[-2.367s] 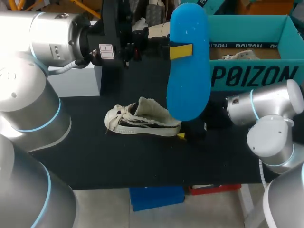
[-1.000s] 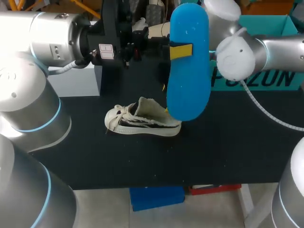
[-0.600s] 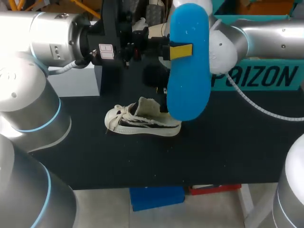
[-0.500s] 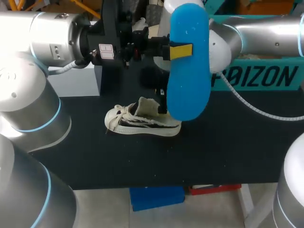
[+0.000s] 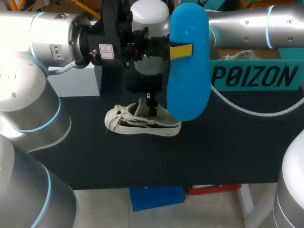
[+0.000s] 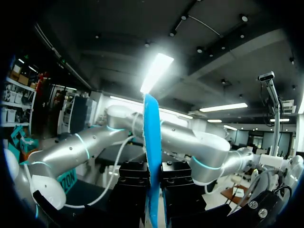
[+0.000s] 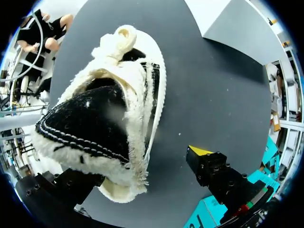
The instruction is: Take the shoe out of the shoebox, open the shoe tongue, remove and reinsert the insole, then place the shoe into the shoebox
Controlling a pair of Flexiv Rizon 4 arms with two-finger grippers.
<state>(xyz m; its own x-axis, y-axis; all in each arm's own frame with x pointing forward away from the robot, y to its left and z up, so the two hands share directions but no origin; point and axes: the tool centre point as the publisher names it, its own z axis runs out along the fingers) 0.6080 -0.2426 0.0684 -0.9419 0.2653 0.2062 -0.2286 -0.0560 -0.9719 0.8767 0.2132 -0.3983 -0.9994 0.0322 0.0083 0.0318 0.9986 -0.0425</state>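
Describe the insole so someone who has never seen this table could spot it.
Start at the black table with the teal shoebox at its back. Above the cream shoe lying there, the left claw holds the insole upright: a long, bright blue slab with rounded ends, the one thing held aloft.
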